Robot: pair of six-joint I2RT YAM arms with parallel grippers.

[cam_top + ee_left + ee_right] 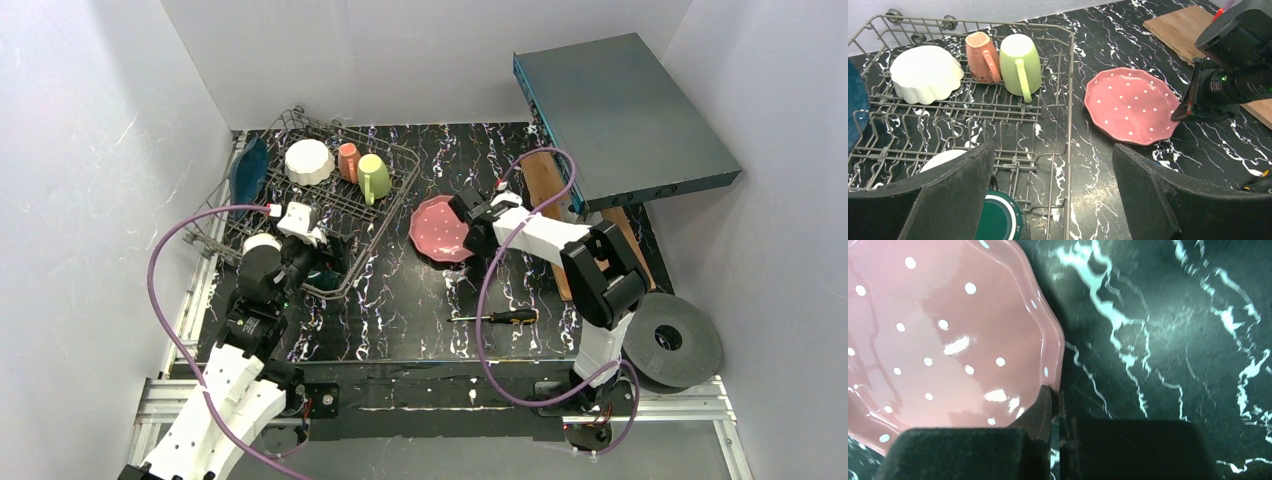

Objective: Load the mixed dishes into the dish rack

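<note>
The grey wire dish rack holds the blue leaf plate, white bowl, salmon cup, yellow-green mug, and at its near end the green-inside cup and a cream bowl. My left gripper is open and empty above the rack's near right corner. The pink dotted plate is tilted just right of the rack. My right gripper is shut on its right rim; the plate also shows in the left wrist view.
A black-and-yellow screwdriver lies near the front of the marbled mat. A flat teal-grey box rests on wooden boards at the back right. A dark tape roll sits at the front right.
</note>
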